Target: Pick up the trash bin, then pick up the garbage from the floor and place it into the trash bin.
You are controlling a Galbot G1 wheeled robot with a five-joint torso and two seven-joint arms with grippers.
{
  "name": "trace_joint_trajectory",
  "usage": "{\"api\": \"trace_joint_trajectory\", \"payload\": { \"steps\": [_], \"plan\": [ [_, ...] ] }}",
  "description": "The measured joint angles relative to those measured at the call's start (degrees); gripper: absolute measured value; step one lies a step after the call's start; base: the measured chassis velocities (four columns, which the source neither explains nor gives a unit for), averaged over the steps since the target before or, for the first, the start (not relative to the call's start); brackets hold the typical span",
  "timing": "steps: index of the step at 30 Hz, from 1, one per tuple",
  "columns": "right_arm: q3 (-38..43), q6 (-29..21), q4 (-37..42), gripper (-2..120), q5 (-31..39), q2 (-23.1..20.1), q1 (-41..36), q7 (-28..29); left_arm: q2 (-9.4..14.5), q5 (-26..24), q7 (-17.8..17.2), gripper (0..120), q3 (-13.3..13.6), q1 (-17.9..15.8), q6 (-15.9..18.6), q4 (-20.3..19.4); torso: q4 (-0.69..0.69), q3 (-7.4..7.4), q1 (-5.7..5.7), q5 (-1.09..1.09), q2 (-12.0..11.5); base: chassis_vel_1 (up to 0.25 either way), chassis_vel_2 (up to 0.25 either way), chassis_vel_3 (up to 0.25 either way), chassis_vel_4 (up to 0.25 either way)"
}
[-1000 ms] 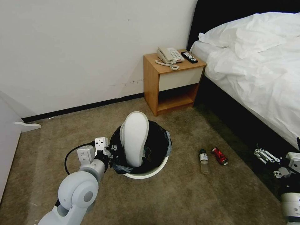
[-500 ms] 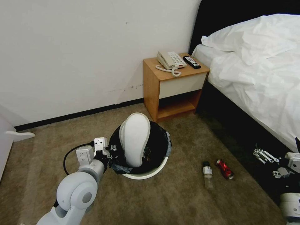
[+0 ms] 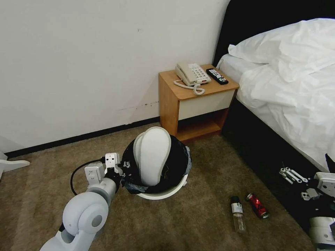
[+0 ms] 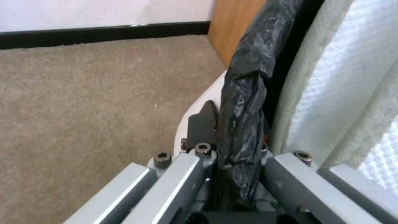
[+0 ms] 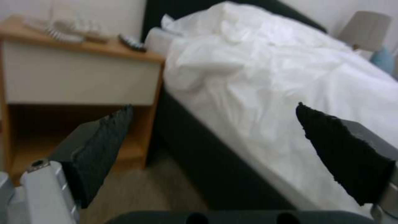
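Head view moved forward versus earlier. Left gripper (image 3: 120,173) clenched on trash bin (image 3: 164,192) rim, slippers (image 3: 153,158) inside. Right gripper (image 5: 215,152) spread wide, empty. Bottle (image 3: 238,213), can (image 3: 257,206) on floor (image 3: 195,226).

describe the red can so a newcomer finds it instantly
Start at the bed, then drop to the carpet beside its dark base. Two items lie there side by side: the can is the crushed red one nearer the bed; the bottle is clear with a dark cap.

We see the floor (image 3: 209,223), a beige-brown carpet. Taking the wooden nightstand (image 3: 195,103) standing on it as our mark, a small plastic bottle (image 3: 238,213) and a red can (image 3: 257,205) lie side by side well in front of it.
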Motion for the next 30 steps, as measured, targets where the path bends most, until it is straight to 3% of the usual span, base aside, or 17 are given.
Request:
{"api": "trace_joint_trajectory", "payload": {
  "steps": [15, 23, 30],
  "plan": [
    [-0.43, 0.41, -0.23, 100, -0.46, 0.16, -0.20, -0.28, 0.59, 0.27, 0.60, 1, -0.15, 0.17, -0.19, -0.24, 0.01, 0.02, 0.01, -0.02, -0.02, 0.000, 0.000, 0.000, 0.000],
    [-1.19, 3.38, -1.43, 100, -1.06, 0.28, -0.75, -1.54, 1.22, 0.61, 0.90, 1, -0.32, 0.42, -0.64, -0.37, 0.00, 0.02, 0.01, -0.01, -0.02, 0.000, 0.000, 0.000, 0.000],
    [-4.29, 3.67, -2.98, 100, -3.08, -0.40, -3.03, -2.11, 2.99, 1.22, 1.01, 1, -0.93, 4.22, -0.26, -2.35, 0.00, 0.00, 0.01, 0.00, -0.01, 0.000, 0.000, 0.000, 0.000]
  ]
}}
